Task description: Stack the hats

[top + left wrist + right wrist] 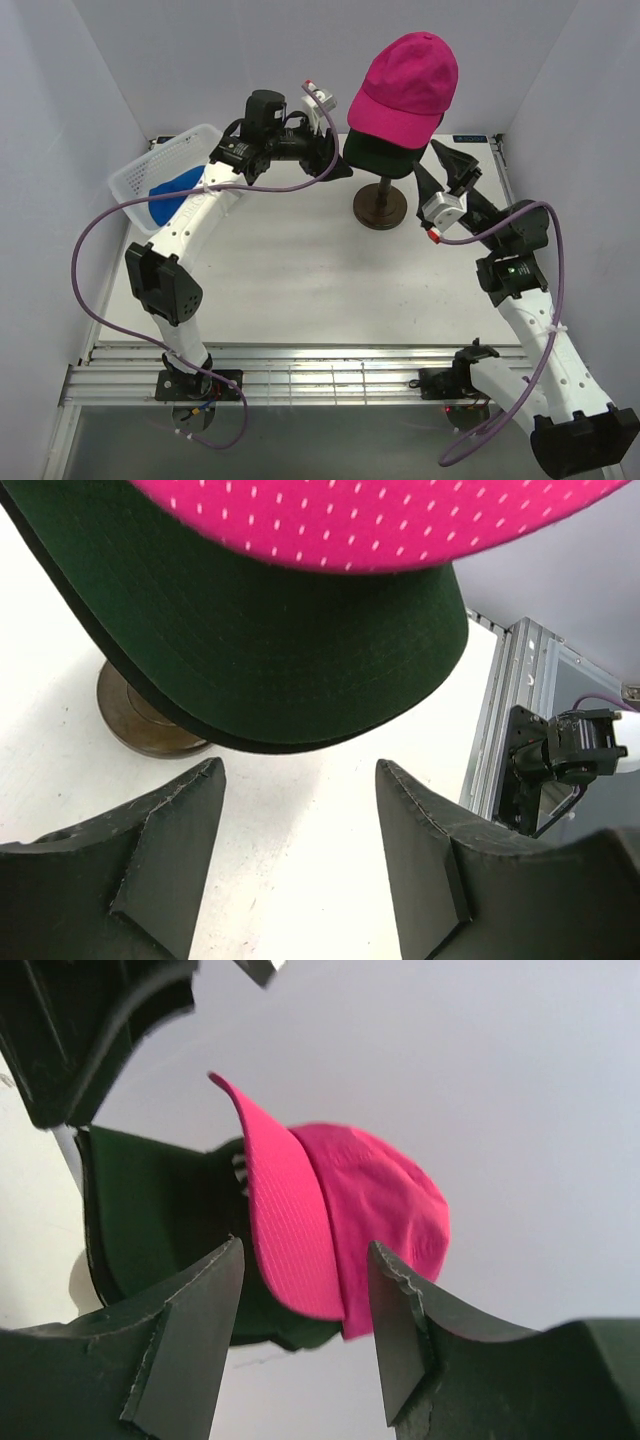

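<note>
White tabletop point(280, 270); both end effectors point(300, 770) point(305, 1250) spread, empty

The magenta cap point(405, 80) sits atop the dark green cap point(378, 156) on the stand point(380, 209); a blue cap point(166, 188) lies in the white basket point(168, 148).
</note>
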Tool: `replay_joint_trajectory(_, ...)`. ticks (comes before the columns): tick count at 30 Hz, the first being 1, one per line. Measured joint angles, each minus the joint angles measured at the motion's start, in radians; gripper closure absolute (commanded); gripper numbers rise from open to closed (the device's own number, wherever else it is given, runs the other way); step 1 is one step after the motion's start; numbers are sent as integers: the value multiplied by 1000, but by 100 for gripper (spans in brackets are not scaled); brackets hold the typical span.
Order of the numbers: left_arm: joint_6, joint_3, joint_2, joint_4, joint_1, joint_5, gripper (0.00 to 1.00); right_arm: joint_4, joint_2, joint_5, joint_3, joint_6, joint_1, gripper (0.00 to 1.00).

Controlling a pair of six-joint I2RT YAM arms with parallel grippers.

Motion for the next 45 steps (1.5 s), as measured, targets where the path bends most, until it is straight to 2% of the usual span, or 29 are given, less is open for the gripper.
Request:
replay_joint_trajectory(5, 6, -26, 0, -19, 0, 0, 29, -29, 56, 39, 35, -124, 90, 42)
replay_joint_trajectory(18, 20, -31, 22, 1, -13, -16, 29, -88, 125, 144, 79, -264, 115, 50)
replay_joint_trajectory(24, 6, -21, 63, 16, -16, -18, 29, -119, 138, 175, 85, -337, 125, 60)
replay_joint_trajectory(28, -7, -11, 78, 31, -16, -18, 29, -140, 162, 200, 98, -389, 147, 78)
replay_joint_trajectory(30, -12, -8, 81, 36, -17, -18, 29, -143, 172, 216, 103, -403, 157, 78)
replay_joint_trajectory(34, -21, -2, 81, 37, -18, -18, 29, -140, 182, 241, 114, -431, 171, 91)
replay_joint_trajectory(45, -52, 46, 83, 18, -23, -12, 29, -160, 149, 290, 125, -469, 202, 92)
